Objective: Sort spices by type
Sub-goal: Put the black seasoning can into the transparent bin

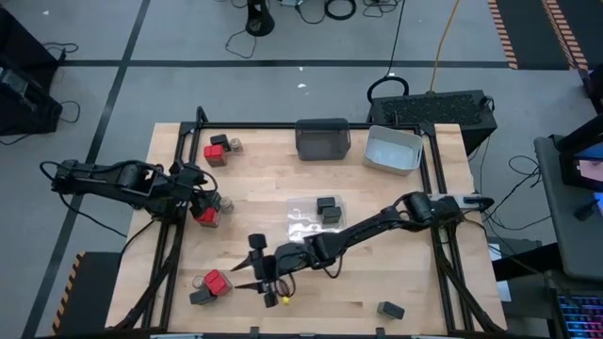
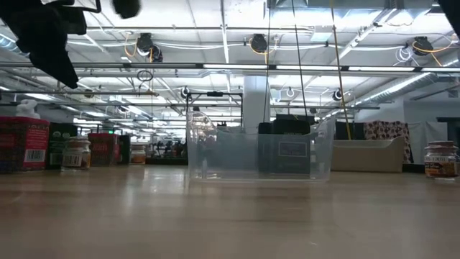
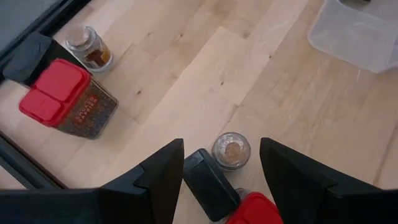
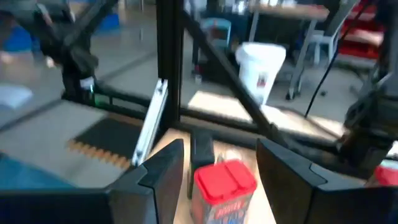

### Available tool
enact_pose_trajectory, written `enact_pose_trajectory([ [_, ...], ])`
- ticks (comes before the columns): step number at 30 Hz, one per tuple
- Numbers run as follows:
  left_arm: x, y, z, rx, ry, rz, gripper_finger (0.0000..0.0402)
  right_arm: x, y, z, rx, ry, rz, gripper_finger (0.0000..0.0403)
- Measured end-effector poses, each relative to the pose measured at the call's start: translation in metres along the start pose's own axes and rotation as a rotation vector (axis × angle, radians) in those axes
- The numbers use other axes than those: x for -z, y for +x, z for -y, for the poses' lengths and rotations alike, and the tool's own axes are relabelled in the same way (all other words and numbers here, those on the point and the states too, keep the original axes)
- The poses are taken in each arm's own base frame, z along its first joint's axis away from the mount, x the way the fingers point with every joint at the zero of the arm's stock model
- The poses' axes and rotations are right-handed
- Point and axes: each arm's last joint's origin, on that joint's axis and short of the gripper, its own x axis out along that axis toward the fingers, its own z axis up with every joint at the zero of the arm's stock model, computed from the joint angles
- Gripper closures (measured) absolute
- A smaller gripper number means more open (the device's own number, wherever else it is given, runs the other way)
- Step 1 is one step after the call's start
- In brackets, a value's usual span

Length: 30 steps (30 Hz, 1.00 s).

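Left gripper (image 3: 221,171): jaws apart, nothing held, above a jar (image 3: 231,151), dark box (image 3: 210,183) and red box (image 3: 255,209). Right gripper (image 4: 221,168): jaws apart, empty, facing a red box (image 4: 224,186) near the table's front-left corner.

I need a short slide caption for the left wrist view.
Open left gripper above a small jar, a dark box and a red-topped box.
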Motion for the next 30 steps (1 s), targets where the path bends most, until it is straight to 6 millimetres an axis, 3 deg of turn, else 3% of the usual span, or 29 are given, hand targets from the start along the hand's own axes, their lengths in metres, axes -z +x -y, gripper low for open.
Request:
enact_pose_trajectory([
  [6,-0.003,0.0,0.007,0.148,-0.065,-0.043,0.0185,-0.009,0.033,0.0,-0.005,-0.03,-0.112,0.022],
  [10,-0.003,-0.002,0.015,0.368,-0.003,-0.134,0.0185,-0.019,0.044,-0.001,-0.03,-0.052,-0.084,0.022],
  [13,-0.005,-0.005,0.021,0.499,0.043,-0.15,0.0185,-0.016,0.048,0.0,-0.052,-0.05,-0.038,0.022],
  [24,-0.01,-0.004,0.022,0.474,0.027,-0.072,0.0185,-0.007,0.048,0.002,-0.045,-0.03,-0.115,0.022],
  [30,-0.009,-0.006,0.024,0.537,-0.016,-0.134,0.0185,-0.002,0.048,0.002,-0.044,-0.025,-0.165,0.022],
])
